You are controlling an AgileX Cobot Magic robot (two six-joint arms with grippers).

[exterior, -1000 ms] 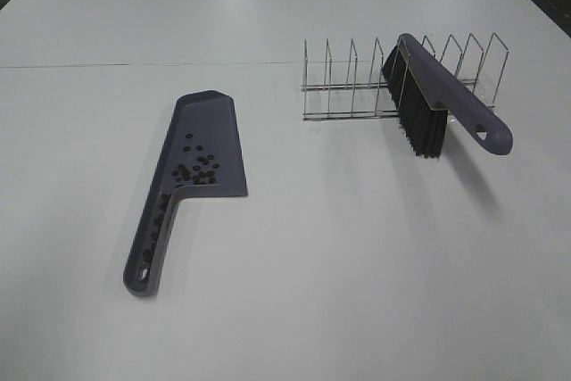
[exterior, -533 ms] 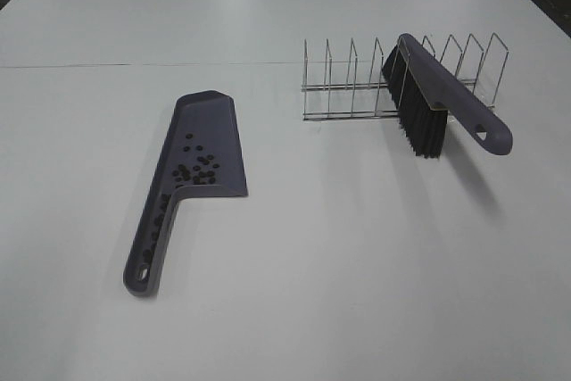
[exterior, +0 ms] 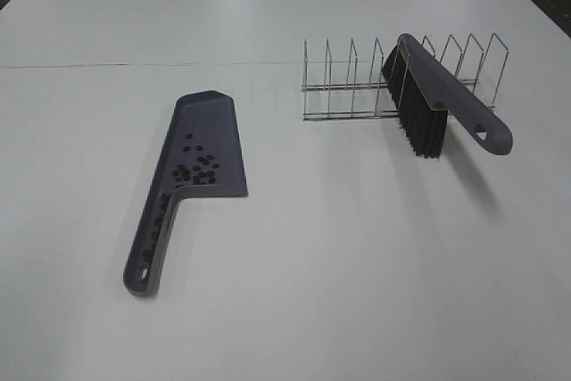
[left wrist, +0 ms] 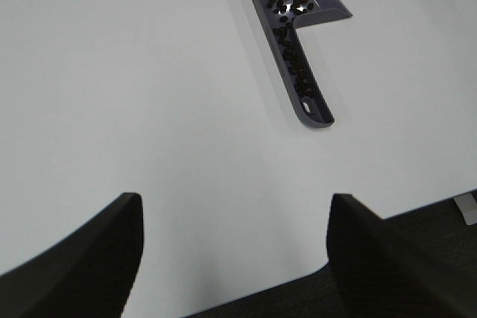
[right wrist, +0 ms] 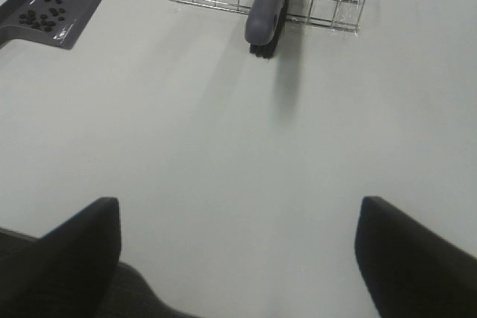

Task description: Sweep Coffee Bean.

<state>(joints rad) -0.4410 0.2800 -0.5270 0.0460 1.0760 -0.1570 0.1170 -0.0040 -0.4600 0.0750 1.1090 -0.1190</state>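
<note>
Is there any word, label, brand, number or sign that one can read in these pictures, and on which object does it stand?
None: no view shows any readable text.
dustpan: plain purple plastic, no mark visible.
brush: plain handle, no label visible.
wire rack: bare metal, no tag.
table: plain white, no print.

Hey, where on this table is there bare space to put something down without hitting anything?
Bare: the wide stretch of table between the dustpan and the brush, the whole near edge, and the far side behind the wire rack. Crowded: around the rack, where the brush leans, and the dustpan holding the coffee beans.
</note>
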